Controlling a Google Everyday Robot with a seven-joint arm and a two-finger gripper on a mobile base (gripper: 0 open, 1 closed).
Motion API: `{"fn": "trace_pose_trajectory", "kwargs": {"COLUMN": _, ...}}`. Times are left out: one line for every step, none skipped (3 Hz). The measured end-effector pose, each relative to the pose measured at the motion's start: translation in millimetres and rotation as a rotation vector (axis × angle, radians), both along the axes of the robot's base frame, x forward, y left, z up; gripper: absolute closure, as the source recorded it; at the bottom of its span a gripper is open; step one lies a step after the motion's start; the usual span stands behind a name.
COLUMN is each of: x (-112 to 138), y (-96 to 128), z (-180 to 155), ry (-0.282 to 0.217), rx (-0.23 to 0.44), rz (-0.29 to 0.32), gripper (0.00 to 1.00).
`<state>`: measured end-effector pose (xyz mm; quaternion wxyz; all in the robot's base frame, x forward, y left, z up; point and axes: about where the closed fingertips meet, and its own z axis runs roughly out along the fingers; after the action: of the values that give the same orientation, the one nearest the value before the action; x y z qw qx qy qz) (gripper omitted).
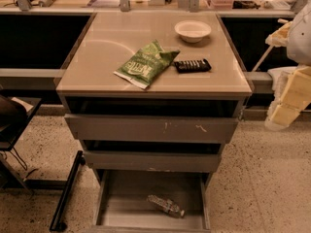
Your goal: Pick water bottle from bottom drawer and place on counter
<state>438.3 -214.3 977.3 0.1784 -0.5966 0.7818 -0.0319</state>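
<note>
The water bottle (166, 206) is small, clear and crinkled. It lies on its side in the open bottom drawer (126, 198), right of middle and near the front. The tan counter (102, 52) tops the grey cabinet above it. My gripper (285, 103), on the cream-coloured arm, hangs at the right edge of the view. It is beside the cabinet above counter height, well above and to the right of the bottle, and touches nothing.
On the counter lie a green snack bag (146, 64), a black-wrapped snack bar and a white bowl (193, 30). Two narrower grey drawers (150, 128) above the bottom one stand slightly pulled out. A black stand (65, 193) is on the floor at left.
</note>
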Motion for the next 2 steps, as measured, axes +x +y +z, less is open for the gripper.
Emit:
{"fn": "trace_pose_trajectory", "kwargs": {"x": 0.0, "y": 0.0, "z": 0.0, "ry": 0.000, "rx": 0.000, "rz": 0.000, "gripper": 0.00}}
{"fn": "trace_pose_trajectory", "kwargs": {"x": 1.5, "y": 3.8, "z": -9.0, "ry": -0.003, "rx": 0.030, "rz": 0.011, "gripper": 0.00}}
